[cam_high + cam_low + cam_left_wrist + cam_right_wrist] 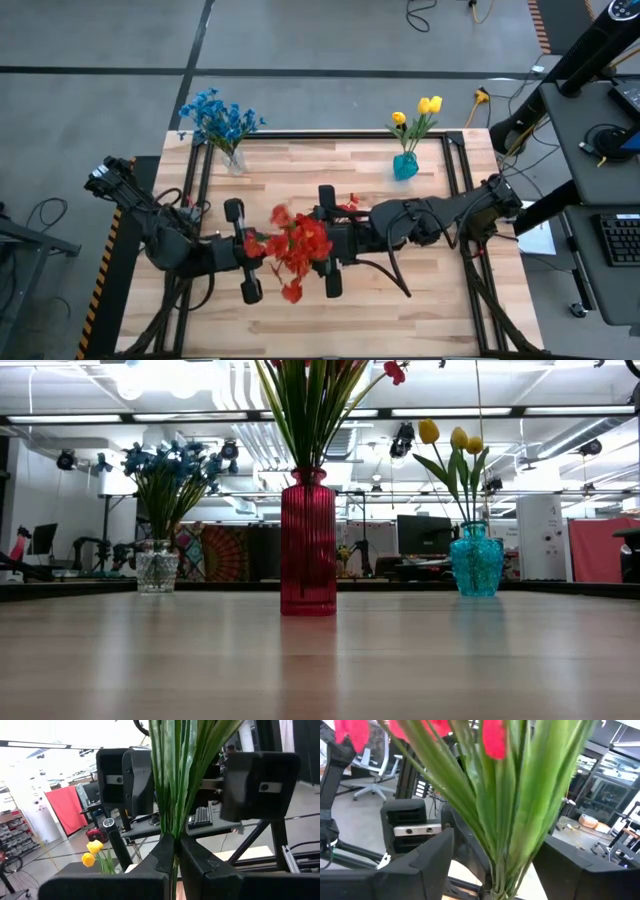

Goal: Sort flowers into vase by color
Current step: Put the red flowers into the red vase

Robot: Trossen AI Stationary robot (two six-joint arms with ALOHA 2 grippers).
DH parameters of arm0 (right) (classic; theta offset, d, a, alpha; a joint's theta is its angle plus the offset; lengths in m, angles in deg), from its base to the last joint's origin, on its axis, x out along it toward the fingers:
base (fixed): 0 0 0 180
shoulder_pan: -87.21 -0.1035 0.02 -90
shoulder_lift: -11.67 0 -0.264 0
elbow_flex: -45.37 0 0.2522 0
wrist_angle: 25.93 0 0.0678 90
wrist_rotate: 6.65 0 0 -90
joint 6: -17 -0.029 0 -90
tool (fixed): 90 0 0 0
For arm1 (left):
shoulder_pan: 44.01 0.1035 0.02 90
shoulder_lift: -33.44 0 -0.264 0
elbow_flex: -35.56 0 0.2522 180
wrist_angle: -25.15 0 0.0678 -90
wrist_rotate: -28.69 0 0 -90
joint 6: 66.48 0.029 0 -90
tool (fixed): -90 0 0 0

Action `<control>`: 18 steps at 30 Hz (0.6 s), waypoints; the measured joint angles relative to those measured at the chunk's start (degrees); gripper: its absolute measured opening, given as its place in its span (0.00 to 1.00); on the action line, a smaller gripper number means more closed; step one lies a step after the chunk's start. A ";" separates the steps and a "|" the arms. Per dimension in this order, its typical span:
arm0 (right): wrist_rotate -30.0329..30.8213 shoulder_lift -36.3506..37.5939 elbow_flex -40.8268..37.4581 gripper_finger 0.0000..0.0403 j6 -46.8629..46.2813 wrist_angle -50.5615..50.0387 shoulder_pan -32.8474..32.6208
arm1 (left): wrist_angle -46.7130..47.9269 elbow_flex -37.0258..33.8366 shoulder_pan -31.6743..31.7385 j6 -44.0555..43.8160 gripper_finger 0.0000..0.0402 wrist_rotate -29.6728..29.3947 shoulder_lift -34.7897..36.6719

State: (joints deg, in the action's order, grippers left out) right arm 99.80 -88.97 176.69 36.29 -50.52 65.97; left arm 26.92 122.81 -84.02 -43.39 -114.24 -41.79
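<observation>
Crowded middle, open table edges

The red flowers (pixel 297 247) and red vase (pixel 308 543) fill the centre, hemmed by the left gripper (pixel 246 264) and right gripper (pixel 327 241). The blue flowers (pixel 217 118) and yellow flowers (pixel 418 112) block the far corners; the near table (pixel 330 325) lies bare.

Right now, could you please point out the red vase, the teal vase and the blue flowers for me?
red vase (pixel 308 545), low view, middle of its ribbed body.
teal vase (pixel 476 563), low view, its round belly.
blue flowers (pixel 217 117), high view, centre of the cluster.
</observation>
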 joint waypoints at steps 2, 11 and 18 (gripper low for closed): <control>0.00 0.00 0.02 0.58 -0.22 0.06 0.29 | -0.37 0.00 0.00 0.00 0.00 0.02 0.01; 0.02 0.00 0.04 0.32 -0.71 0.54 1.07 | -0.98 0.00 0.17 0.20 0.03 0.00 0.03; 0.02 0.00 0.04 0.13 -0.35 0.50 1.15 | -0.95 0.00 0.17 0.20 0.06 -0.02 0.05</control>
State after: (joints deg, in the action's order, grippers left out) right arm 99.82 -88.97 176.74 35.94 -50.02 67.11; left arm 25.97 122.81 -83.85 -43.19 -114.26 -41.74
